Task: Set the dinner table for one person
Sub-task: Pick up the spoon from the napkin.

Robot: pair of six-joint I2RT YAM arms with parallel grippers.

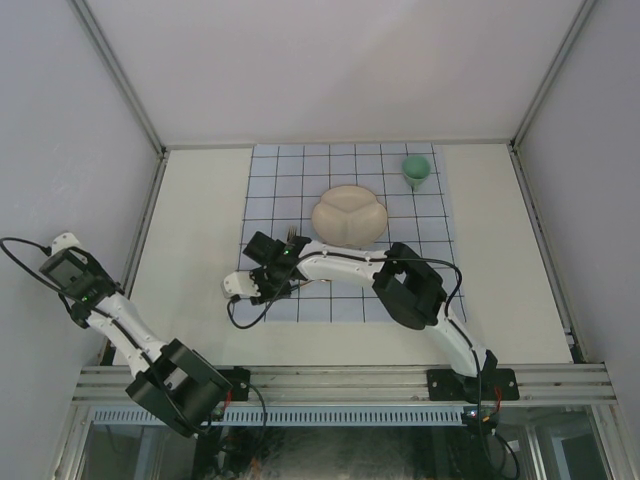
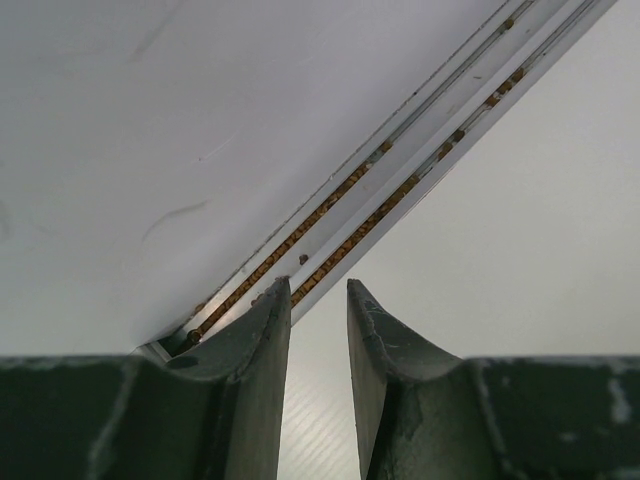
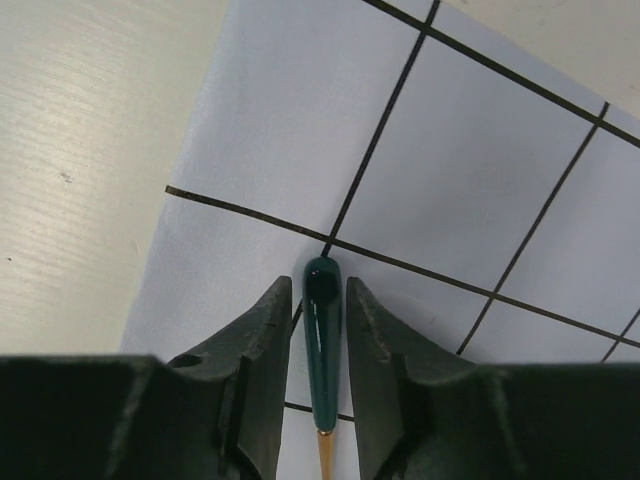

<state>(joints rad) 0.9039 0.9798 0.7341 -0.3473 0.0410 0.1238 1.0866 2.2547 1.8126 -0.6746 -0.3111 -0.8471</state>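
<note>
Right claw [image 3: 318, 288], jaws parted, straddles a utensil [image 3: 320, 335], apparently laying it beside the plate [image 1: 349, 217]; left claw [image 2: 317, 290] idles open.

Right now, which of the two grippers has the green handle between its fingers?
The right gripper, over the grid cloth: the dark green handle lies between its fingers. The left gripper has nothing between its fingers.

Bench [image 1: 190, 250] plain cream-white. Cloth [image 1: 300, 170] pale blue, dark grid lines. Plate [image 1: 350, 215] cream-beige. Cup [image 1: 417, 170] mint green. Utensil handle [image 3: 321, 340] glossy dark green; stem below looks gold, but barely in view. Right arm [image 1: 340, 265] white, black joints.
</note>
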